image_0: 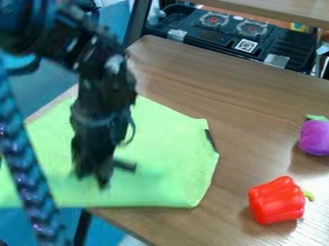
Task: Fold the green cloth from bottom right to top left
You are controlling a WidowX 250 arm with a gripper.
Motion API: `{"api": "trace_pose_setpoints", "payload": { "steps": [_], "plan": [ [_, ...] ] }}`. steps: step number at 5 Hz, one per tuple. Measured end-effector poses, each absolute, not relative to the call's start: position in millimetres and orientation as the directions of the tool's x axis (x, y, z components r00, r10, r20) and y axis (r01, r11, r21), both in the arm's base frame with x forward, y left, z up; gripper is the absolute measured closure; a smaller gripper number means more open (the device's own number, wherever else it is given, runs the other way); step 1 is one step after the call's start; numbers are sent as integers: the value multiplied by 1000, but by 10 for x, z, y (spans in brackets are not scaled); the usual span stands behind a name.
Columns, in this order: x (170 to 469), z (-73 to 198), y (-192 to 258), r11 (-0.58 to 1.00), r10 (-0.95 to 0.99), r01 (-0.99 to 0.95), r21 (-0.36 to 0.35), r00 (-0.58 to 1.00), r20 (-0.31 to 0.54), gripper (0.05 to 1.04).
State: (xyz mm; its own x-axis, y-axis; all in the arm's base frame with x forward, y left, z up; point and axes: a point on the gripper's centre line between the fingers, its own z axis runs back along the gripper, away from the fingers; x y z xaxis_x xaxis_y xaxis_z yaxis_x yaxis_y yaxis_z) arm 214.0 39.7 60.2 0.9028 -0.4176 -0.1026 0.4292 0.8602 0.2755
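Reading the clock face from the middle of the view, a thick blue braided cable [29,185] slants through the foreground at 8 o'clock, in front of part of the cloth. At 7 o'clock, a dark leg [82,228] stands below the cloth's near edge, against blue floor [109,235].

Between 4 and 5 o'clock, a red toy pepper [276,200] lies on the wood-topped desk [241,108], its yellow-green stem pointing towards 3 o'clock. It sits apart from the cloth.

The green cloth [170,144] lies over the desk from the 9 o'clock side round to 5 o'clock, reaching the view's edge between 8 and 9. Its near edge runs nearly straight across, and a short dark strip [210,139] marks its border at 4 o'clock.

The black tool [103,172] hangs down over the cloth between 7 and 8 o'clock, with the arm [61,41] coming in from between 10 and 11. It is closed but blurred, so I cannot tell whether it is pinching cloth, nor whether it touches the cloth.

At 3 o'clock is a purple toy vegetable [315,138] with a green top, on the desk. Farthest, around 1 o'clock, a black toy stove [234,32] sits beyond the desk's far edge.
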Motion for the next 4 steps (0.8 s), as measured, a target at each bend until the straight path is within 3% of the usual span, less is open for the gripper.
{"api": "trace_pose_setpoints", "payload": {
  "steps": [2, 4],
  "plan": [
    [2799, 669, 889, 886, -249, 311, 343, 945, -213, 1020],
    [3167, 762, 1278, 915, -124, 204, 349, 963, -237, 1021]
  ]
}}
